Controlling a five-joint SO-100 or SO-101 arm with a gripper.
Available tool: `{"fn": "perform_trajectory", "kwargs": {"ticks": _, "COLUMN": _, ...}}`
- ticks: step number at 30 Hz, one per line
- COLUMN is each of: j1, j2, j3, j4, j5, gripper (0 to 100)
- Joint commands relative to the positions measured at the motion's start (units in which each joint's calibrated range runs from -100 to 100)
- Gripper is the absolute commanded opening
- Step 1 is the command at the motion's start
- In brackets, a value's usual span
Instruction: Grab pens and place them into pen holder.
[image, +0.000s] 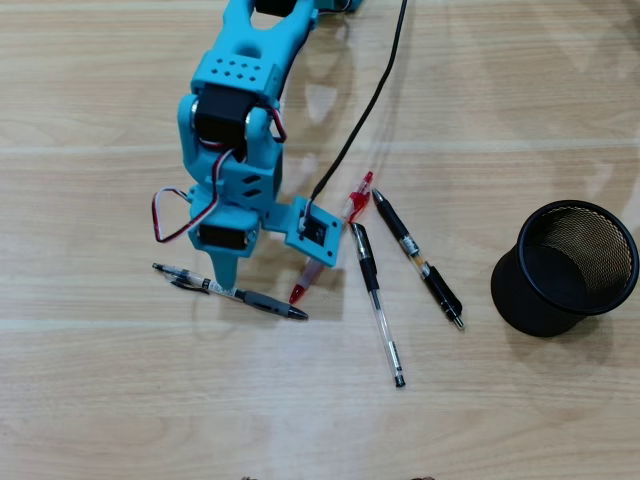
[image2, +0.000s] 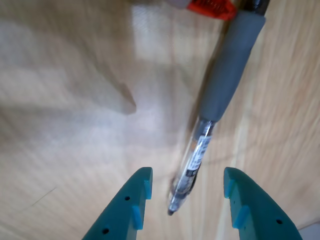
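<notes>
Light wood-grain worktop carrying four pens and a mesh cup.

In the overhead view, a clear pen with a grey rubber section lies left of centre. A translucent red pen lies slanted beside it, partly hidden under the arm. Right of that, close to each other, lie a clear pen with a black cap and a black pen. A black wire-mesh cylindrical pen holder stands upright at the right. The wrist view shows the grey-section pen flat on the wood.
</notes>
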Motion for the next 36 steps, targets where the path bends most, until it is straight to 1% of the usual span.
{"fn": "perform_trajectory", "kwargs": {"ticks": 1, "j1": -0.65, "j2": -4.93, "j3": 3.45, "j4": -5.89, "j5": -0.21, "gripper": 17}}
{"fn": "perform_trajectory", "kwargs": {"ticks": 4, "j1": -0.81, "j2": -5.02, "j3": 8.25, "j4": -11.05, "j5": -0.41, "gripper": 17}}
{"fn": "perform_trajectory", "kwargs": {"ticks": 9, "j1": -0.65, "j2": -4.93, "j3": 17.57, "j4": -18.53, "j5": -3.03, "gripper": 16}}
{"fn": "perform_trajectory", "kwargs": {"ticks": 12, "j1": -0.65, "j2": -5.27, "j3": 20.02, "j4": -18.79, "j5": -4.34, "gripper": 16}}
{"fn": "perform_trajectory", "kwargs": {"ticks": 15, "j1": -0.57, "j2": -5.44, "j3": 20.29, "j4": -18.61, "j5": -6.43, "gripper": 13}}
{"fn": "perform_trajectory", "kwargs": {"ticks": 20, "j1": 0.16, "j2": -5.78, "j3": 21.37, "j4": -13.03, "j5": -11.34, "gripper": 10}}
{"fn": "perform_trajectory", "kwargs": {"ticks": 23, "j1": 0.56, "j2": -5.52, "j3": 21.37, "j4": -6.07, "j5": -15.00, "gripper": 10}}
{"fn": "perform_trajectory", "kwargs": {"ticks": 27, "j1": 1.29, "j2": -5.95, "j3": 23.64, "j4": 2.27, "j5": -20.02, "gripper": 2}}
{"fn": "perform_trajectory", "kwargs": {"ticks": 28, "j1": 1.29, "j2": -6.20, "j3": 24.00, "j4": 3.82, "j5": -20.75, "gripper": 2}}
{"fn": "perform_trajectory", "kwargs": {"ticks": 36, "j1": 0.48, "j2": -13.89, "j3": 26.81, "j4": 5.11, "j5": -21.79, "gripper": 2}}
